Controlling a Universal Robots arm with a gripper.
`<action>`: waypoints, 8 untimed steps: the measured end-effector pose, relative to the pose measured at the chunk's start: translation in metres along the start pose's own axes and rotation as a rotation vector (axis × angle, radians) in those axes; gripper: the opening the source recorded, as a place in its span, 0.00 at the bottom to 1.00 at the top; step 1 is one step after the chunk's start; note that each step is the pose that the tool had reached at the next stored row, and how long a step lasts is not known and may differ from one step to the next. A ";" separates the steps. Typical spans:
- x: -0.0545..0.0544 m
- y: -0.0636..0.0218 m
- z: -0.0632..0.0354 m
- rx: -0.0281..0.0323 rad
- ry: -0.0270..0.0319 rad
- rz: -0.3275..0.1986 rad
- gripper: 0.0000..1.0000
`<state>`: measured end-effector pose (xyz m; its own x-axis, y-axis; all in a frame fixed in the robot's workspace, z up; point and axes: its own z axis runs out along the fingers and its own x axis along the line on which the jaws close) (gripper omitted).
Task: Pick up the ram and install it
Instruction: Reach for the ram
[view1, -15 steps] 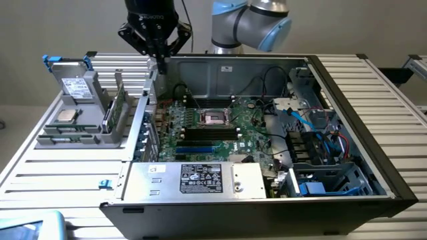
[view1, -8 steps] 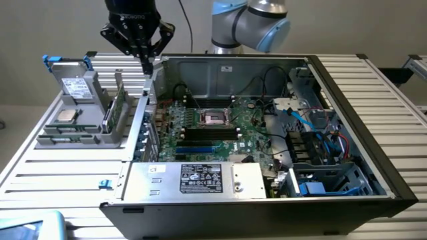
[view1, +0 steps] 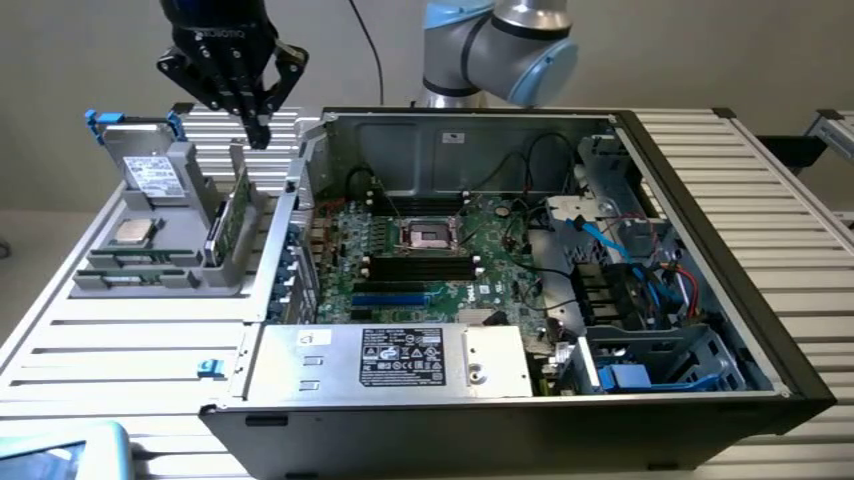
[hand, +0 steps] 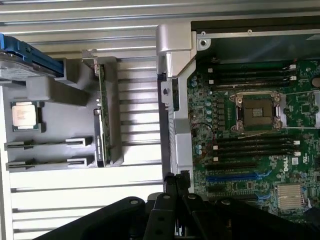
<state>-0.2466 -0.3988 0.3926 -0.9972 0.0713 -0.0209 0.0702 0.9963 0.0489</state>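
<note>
The ram (view1: 232, 216) is a narrow green stick standing on edge in a slot of the grey holder (view1: 160, 275), at the exterior view's left, beside the open computer case. In the wrist view the ram (hand: 101, 116) appears edge-on in that holder (hand: 60, 160). My gripper (view1: 256, 133) hangs high to the right of the ram, apart from it, fingers pointing down and shut on nothing. In the wrist view, the gripper (hand: 176, 183) has its black fingers pressed together. The black memory slots (view1: 424, 266) lie empty on the motherboard (view1: 501, 255) inside the case.
A small silver processor chip (view1: 131, 232) and a drive (view1: 150, 176) with a blue handle sit on the same holder. The case wall (view1: 296, 215) stands between holder and motherboard. Cables and drive bays (view1: 627, 280) crowd the case at the exterior view's right. The power supply (view1: 400, 358) sits in front.
</note>
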 end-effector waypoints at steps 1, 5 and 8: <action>0.004 -0.0003 -0.0001 0.0000 -0.0001 0.000 0.11; 0.023 -0.0016 -0.0006 0.0000 0.0000 0.000 0.11; 0.035 -0.0025 -0.0008 -0.0001 -0.0001 0.000 0.11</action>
<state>-0.2820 -0.3988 0.3926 -0.9972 0.0711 -0.0210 0.0700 0.9963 0.0489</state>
